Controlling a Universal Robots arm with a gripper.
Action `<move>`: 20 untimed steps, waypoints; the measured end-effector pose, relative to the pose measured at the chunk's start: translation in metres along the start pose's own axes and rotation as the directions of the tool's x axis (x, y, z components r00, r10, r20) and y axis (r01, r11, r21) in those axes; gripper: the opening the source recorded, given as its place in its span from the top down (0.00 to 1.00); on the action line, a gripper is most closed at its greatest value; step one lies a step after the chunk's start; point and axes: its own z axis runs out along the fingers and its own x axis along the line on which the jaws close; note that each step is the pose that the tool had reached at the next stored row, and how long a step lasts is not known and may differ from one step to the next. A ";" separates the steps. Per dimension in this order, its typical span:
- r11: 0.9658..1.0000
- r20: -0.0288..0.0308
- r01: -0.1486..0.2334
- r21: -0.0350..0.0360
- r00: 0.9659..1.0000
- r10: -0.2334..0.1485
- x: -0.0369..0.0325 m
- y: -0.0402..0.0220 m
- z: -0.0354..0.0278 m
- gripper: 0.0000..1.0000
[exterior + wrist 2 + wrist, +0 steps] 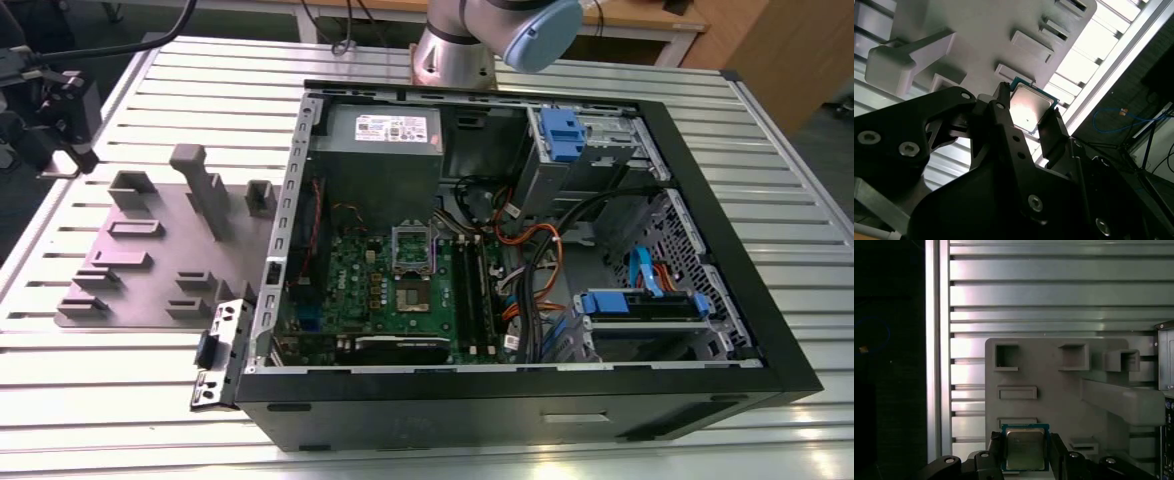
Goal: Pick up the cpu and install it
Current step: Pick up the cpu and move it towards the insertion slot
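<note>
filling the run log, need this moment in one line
step: pickup | gripper: shut on cpu | cpu: over grey fixture plate | pc case: side open

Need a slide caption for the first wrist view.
Hand closed on the cpu by two opposite edges, over the grey plate on the slatted table.

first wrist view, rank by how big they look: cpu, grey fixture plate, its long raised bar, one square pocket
1. grey fixture plate
2. long raised bar
3. cpu, though it sits closest to the camera, which flatters it
4. square pocket, clearly smallest
</note>
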 end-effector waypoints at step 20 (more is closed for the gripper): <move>1.000 0.000 0.000 0.000 1.000 0.000 -0.0001 0.0001 -0.0063 0.53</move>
